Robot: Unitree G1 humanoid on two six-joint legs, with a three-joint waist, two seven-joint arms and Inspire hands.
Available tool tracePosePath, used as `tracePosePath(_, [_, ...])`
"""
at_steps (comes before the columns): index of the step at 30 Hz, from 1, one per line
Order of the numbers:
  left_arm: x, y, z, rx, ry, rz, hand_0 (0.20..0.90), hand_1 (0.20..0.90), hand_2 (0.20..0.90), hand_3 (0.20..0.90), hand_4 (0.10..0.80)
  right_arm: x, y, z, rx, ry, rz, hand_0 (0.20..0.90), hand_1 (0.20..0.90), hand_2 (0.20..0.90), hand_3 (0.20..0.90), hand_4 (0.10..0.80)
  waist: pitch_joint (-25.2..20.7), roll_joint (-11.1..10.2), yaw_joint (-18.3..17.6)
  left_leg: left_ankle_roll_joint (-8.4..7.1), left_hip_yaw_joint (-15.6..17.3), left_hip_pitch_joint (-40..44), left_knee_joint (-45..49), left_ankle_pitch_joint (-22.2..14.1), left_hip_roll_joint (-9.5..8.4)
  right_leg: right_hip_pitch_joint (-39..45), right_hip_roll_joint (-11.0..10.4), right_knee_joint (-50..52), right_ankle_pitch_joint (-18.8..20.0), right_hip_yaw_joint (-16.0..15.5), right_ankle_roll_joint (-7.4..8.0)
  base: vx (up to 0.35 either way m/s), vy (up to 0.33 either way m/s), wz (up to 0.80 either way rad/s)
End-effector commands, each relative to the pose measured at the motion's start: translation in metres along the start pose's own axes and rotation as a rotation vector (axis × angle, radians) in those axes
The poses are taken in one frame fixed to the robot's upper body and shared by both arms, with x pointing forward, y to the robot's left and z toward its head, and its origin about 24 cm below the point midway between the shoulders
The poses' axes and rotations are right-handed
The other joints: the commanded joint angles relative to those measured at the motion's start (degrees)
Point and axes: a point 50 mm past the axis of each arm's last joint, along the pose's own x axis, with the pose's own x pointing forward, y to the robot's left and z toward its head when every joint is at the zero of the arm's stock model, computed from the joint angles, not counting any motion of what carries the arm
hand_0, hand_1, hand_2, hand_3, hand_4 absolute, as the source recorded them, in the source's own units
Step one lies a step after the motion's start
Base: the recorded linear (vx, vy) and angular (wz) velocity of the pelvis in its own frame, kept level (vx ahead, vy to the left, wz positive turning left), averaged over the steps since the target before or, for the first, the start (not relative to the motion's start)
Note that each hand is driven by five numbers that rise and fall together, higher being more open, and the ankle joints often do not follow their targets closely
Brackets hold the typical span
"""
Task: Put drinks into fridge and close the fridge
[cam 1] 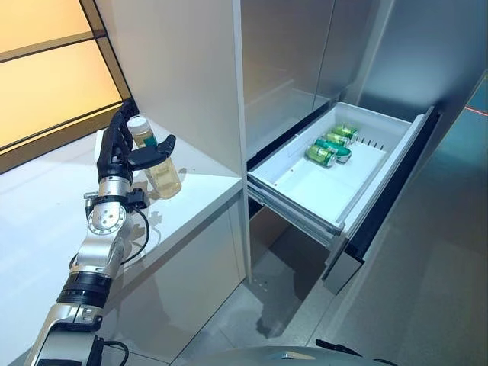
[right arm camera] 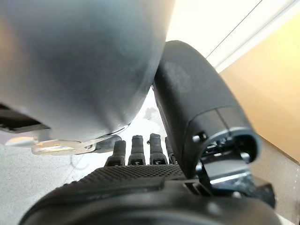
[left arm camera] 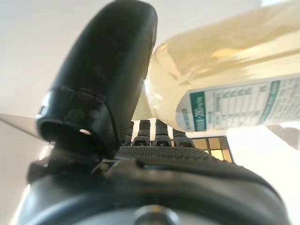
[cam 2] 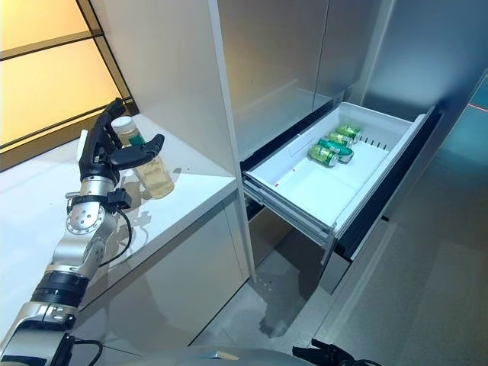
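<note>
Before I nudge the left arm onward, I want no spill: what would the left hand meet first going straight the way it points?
The clear plastic bottle of pale yellow drink, already between the left hand's fingers and thumb; beyond stands the white cabinet wall.

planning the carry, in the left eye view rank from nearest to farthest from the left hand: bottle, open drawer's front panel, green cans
1. bottle: on the counter, between the left hand's fingers and thumb.
2. green cans: lying at the back of the open drawer, to the right.
3. drawer's front panel: the outer end, past the cans.
</note>
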Motion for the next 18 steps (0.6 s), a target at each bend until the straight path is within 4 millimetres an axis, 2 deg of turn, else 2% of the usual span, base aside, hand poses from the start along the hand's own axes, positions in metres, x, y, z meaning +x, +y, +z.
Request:
tracePosePath(1, [0.023,0.001,0.04,-0.001,-0.194,0.034,0.9,0.9,0.9,0.9,0.8,0.0,0.0,0.003,-0.017,0.01,0.013,0.9,0.9,0.9,0.9,0.8,-0.3,1.0,0.2,0.91,2.2,1.1,1.6,-7.0,-1.12,-3.8,2.5,6.9,-4.6,0.3,2.01,0.008,-0.002,-0.04])
tracePosePath(9, [0.021,-0.005,0.028,-0.034,-0.143,0.018,0.9,0.9,0.9,0.9,0.8,0.001,0.001,0.002,-0.018,0.012,0.015,0.9,0.9,0.9,0.9,0.8,-0.2,0.9,-0.2,0.93,2.6,1.3,1.6,-7.1,-1.11,-3.7,2.6,6.8,-4.5,0.5,2.1,0.001,0.0,0.0])
tracePosePath(18, [0.019,-0.006,0.017,0.012,-0.1,0.037,0.9,0.9,0.9,0.9,0.8,0.001,0.001,0.003,-0.019,0.012,0.018,0.9,0.9,0.9,0.9,0.8,-0.1,1.0,-0.6,0.92,3.0,1.4,1.7,-7.1,-1.05,-3.7,2.6,6.8,-4.4,0.6,2.16,0.0,0.0,0.0])
